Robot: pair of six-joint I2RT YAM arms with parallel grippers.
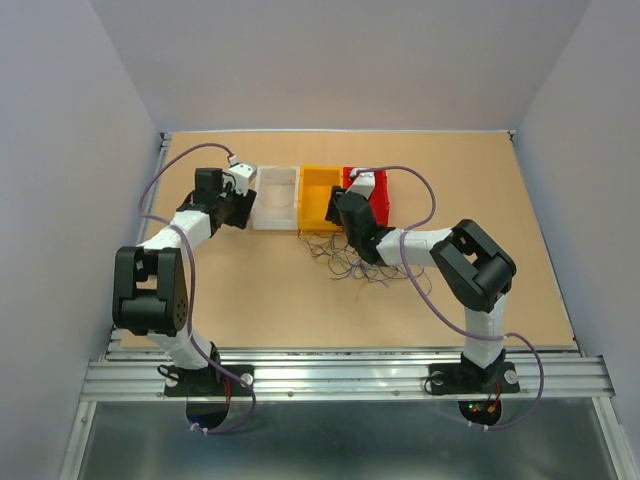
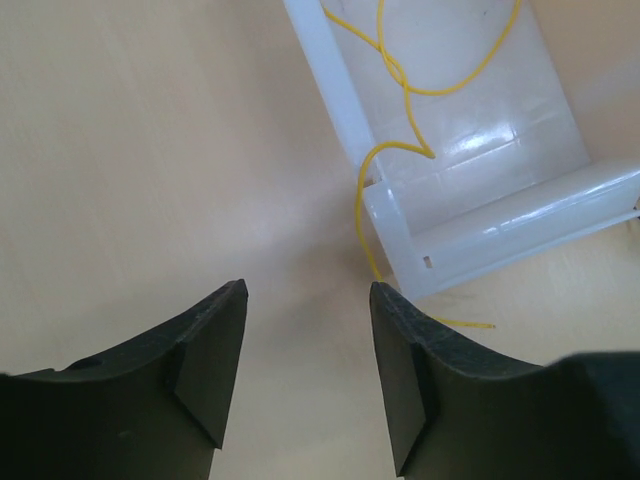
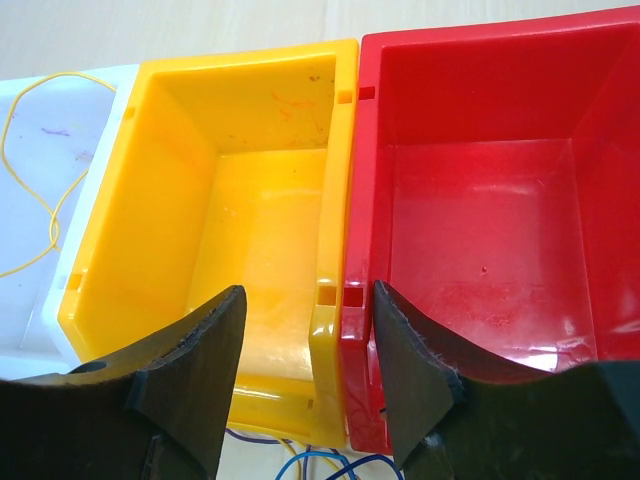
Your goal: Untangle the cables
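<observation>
Top view looks down from behind; both wrist views (close, downward) share the white bin [image 2: 322, 72] [image 3: 25, 180].

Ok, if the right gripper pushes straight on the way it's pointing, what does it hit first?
Most likely the near walls where the yellow bin and red bin meet: that seam sits close to the right finger of the right gripper. Thin wires lie just short of it; depth is unclear.

Glossy plastic bins [image 3: 260, 230]; matt wood table [image 1: 250, 290].
</observation>
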